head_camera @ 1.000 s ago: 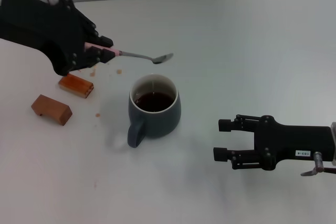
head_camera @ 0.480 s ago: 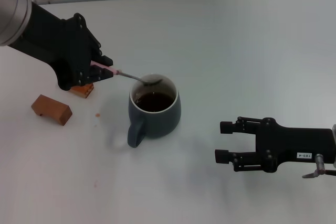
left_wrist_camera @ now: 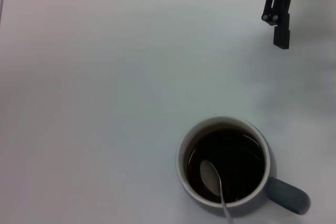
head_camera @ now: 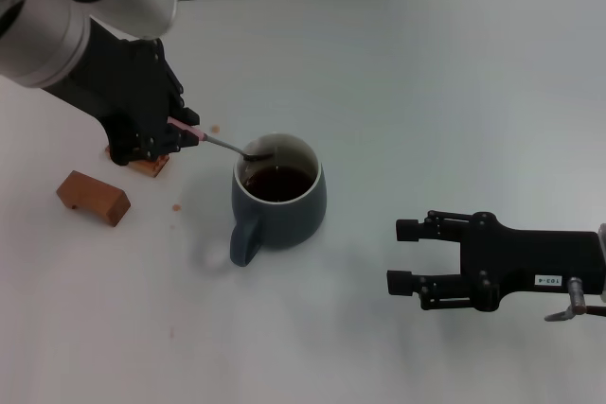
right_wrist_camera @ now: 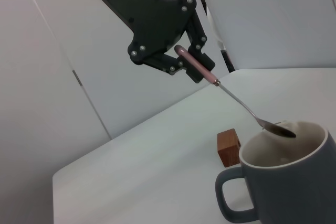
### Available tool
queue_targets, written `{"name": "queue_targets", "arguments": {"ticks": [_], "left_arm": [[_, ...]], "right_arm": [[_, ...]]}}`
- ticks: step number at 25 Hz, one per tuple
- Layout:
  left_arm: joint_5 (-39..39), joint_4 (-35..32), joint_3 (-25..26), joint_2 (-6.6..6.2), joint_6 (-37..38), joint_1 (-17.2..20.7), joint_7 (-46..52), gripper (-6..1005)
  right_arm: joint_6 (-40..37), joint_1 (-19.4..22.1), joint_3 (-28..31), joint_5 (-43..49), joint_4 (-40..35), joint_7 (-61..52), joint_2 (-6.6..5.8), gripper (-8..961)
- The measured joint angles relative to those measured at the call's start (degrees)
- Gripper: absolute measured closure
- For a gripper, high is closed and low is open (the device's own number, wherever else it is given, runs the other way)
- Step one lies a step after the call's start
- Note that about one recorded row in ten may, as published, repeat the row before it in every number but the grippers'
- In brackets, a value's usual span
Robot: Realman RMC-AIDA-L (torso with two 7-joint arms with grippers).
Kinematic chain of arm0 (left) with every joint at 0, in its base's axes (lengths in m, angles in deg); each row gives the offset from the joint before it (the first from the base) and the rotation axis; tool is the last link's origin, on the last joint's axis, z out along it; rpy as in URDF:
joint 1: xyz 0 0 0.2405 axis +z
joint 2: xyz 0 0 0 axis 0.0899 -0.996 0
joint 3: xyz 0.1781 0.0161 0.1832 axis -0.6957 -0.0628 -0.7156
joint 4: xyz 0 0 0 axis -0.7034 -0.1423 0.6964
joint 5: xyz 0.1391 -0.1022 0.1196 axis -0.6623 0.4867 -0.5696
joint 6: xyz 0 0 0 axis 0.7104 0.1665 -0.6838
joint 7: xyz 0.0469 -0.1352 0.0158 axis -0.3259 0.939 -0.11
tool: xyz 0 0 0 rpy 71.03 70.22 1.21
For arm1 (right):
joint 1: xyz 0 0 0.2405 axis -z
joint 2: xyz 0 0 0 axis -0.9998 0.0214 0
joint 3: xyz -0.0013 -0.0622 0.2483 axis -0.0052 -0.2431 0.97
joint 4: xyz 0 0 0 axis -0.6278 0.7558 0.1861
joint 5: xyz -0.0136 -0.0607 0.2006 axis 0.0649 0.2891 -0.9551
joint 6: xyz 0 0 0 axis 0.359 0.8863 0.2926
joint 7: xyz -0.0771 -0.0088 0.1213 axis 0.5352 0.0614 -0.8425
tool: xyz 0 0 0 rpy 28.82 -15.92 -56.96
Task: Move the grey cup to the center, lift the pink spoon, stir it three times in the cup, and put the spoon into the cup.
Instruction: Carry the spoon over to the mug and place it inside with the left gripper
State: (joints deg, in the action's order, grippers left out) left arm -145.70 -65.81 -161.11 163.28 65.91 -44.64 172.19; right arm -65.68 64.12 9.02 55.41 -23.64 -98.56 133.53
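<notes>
Left pincer grips slim pink spoon over rounded grey cup; right pincer open.

The head camera looks forward and down from above onto the table, taking in both arms. The left wrist camera looks almost straight down, close over the grey cup, with the right end effector at its 1 o'clock. The right wrist camera sits low near the table, facing sideways across the grey cup toward the left end effector. All three share the cup.
</notes>
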Motion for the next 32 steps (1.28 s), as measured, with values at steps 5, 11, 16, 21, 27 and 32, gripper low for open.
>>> {"name": "queue_targets", "arguments": {"ticks": [5,11,16,21,27,32], "left_arm": [[-0.6,0.5,-2.8,0.06,-0.5,-0.3,0.1,865],[-3.7,2.4,-8.0,0.12,-3.2,-1.1,1.1,866],[-5.8,5.3,-10.5,0.12,-5.4,-2.6,1.6,866],[-6.0,7.5,-12.9,0.12,-7.2,-3.6,1.7,866],[-6.1,8.4,-17.1,0.16,-9.9,-4.0,3.0,866],[-5.8,8.2,-19.2,0.19,-9.2,-4.1,3.7,866]], "right_arm": [[0.0,0.0,-0.1,0.0,0.0,0.0,0.05,134],[0.0,0.0,-0.1,0.0,0.0,0.0,0.08,134],[0.0,0.0,-0.2,0.0,0.0,0.0,0.08,134],[-0.1,0.1,-0.1,0.2,0.0,0.0,0.08,134],[0.0,0.0,-0.2,0.4,0.0,0.0,0.08,134],[0.0,-0.1,-0.1,0.4,0.0,0.0,0.08,135]]}}
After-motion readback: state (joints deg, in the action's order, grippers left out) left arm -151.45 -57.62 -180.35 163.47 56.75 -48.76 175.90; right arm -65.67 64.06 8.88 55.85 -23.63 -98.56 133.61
